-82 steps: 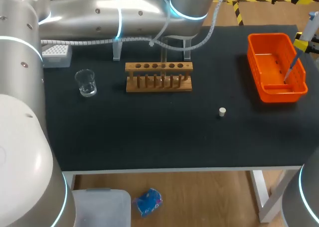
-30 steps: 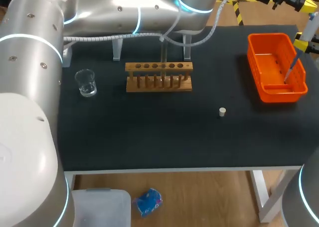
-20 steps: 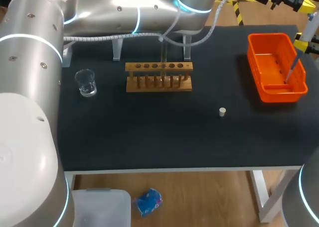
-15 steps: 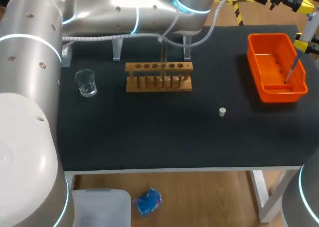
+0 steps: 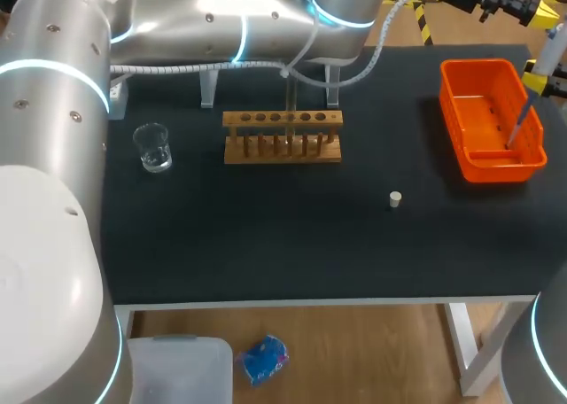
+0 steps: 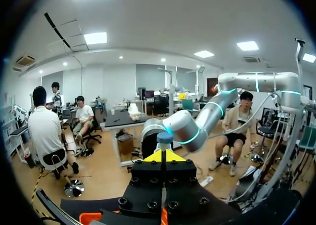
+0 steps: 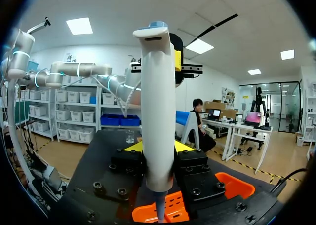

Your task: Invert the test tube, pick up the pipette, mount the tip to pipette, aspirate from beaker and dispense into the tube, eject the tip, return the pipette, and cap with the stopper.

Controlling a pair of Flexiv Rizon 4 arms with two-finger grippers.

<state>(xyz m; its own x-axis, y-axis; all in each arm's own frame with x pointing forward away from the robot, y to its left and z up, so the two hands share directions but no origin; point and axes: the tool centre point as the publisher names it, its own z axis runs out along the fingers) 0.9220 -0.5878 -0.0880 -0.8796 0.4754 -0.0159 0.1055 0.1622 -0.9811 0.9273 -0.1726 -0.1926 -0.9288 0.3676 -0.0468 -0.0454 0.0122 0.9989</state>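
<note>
I see a black worktop (image 5: 266,244), an orange bin (image 5: 483,65), a light-brown wooden rack (image 5: 282,118), a clear beaker (image 5: 152,147), a cream stopper (image 5: 395,199), a white pipette (image 7: 157,111) with a pale blue cap, yellow tips on my right claw (image 7: 157,147), and glowing cyan rings on my silver left arm (image 5: 177,23).

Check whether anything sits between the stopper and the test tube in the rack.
Nothing visible does: bare black mat lies between the stopper and the wooden rack, where the test tube stands upright.
</note>
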